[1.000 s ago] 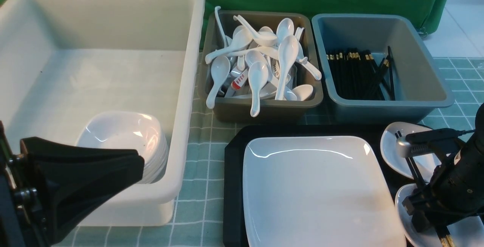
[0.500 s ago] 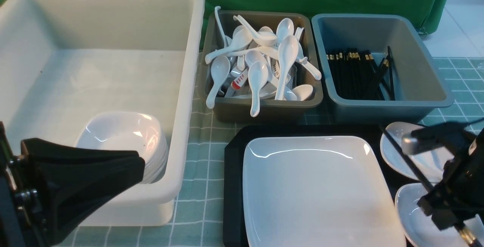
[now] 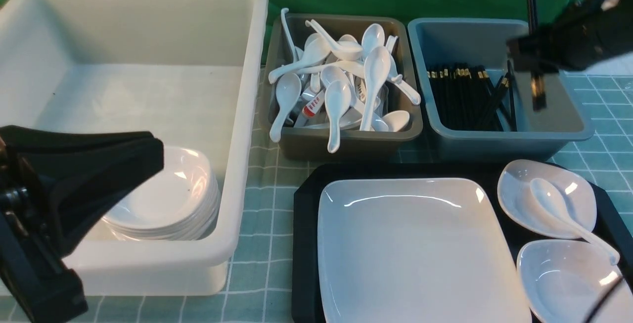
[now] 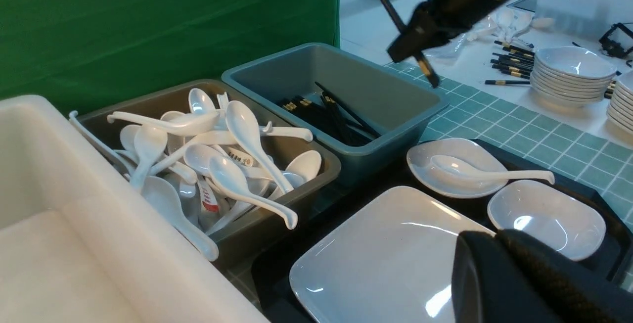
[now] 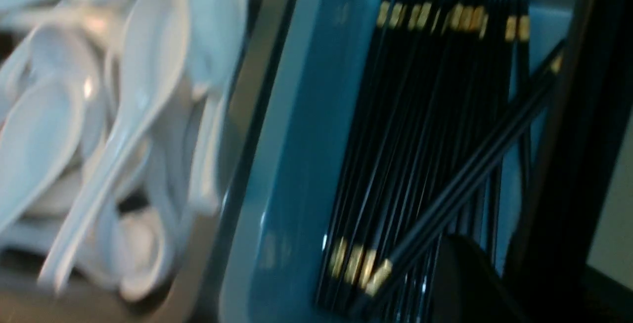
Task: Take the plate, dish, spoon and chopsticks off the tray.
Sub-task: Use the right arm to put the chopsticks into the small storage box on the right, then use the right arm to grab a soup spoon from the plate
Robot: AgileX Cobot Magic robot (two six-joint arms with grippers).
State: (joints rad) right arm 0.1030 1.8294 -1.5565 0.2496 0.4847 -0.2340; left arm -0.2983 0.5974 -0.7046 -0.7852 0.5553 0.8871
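Front view: chopsticks (image 3: 537, 93) hang over grey tub (image 3: 494, 137), spoon tub (image 3: 341, 147) beside.

The plate (image 3: 420, 249) at lower centre is smooth, glossy white and catches bright highlights, as does the spoon (image 3: 556, 207) at lower right. The tray (image 3: 304, 244) looks like matt black plastic. The white tub (image 3: 245, 115) on the left and the grey tub (image 3: 514, 136) at upper right are smooth, dull plastic. The table cover (image 3: 257, 258) is checked green cloth. The chopsticks (image 3: 536, 93) at upper right are black with gold bands.
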